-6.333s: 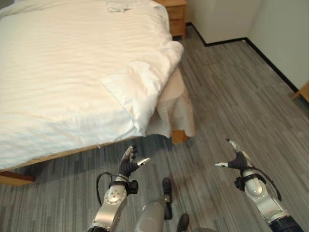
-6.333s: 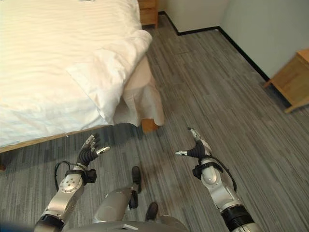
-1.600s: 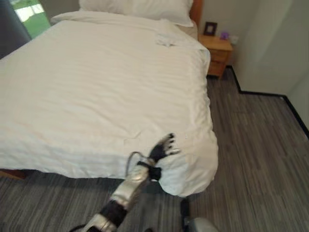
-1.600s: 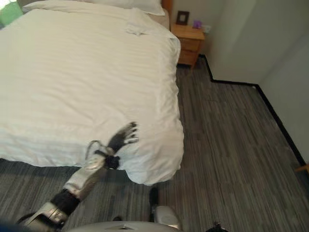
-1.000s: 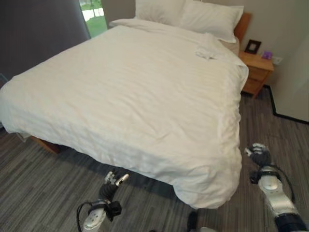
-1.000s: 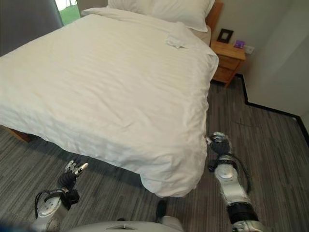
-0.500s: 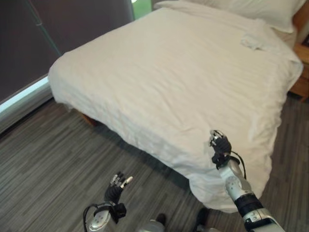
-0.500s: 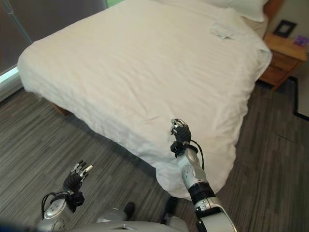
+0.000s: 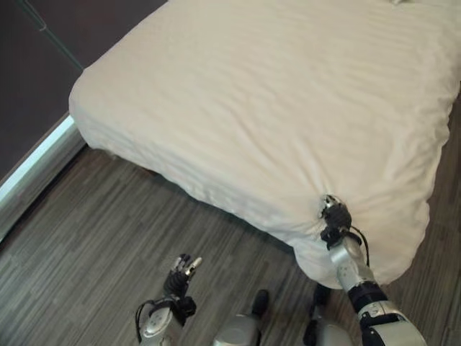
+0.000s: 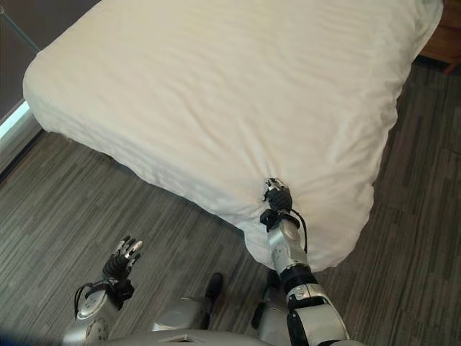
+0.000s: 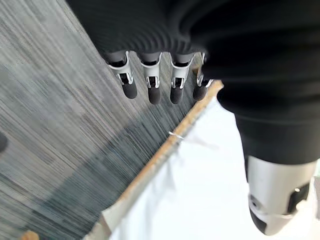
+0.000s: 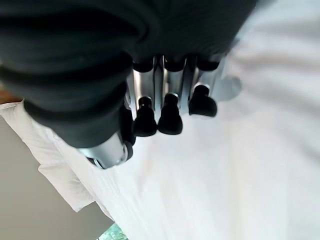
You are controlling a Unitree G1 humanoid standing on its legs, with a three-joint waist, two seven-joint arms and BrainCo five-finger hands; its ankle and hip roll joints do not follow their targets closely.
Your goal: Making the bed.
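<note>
I've got my right hand (image 9: 335,218) on the duvet (image 9: 288,108) corner, fingers curled and pinching a fold of it; left hand (image 9: 181,270) hangs relaxed over the floor (image 9: 86,238). Next I'd smooth that corner downward

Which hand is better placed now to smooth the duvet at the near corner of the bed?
Probably the right hand: it is already at the duvet on the near corner, where the cloth puckers around it. The left hand hangs low over the floor, apart from the bed, fingers relaxed.
</note>
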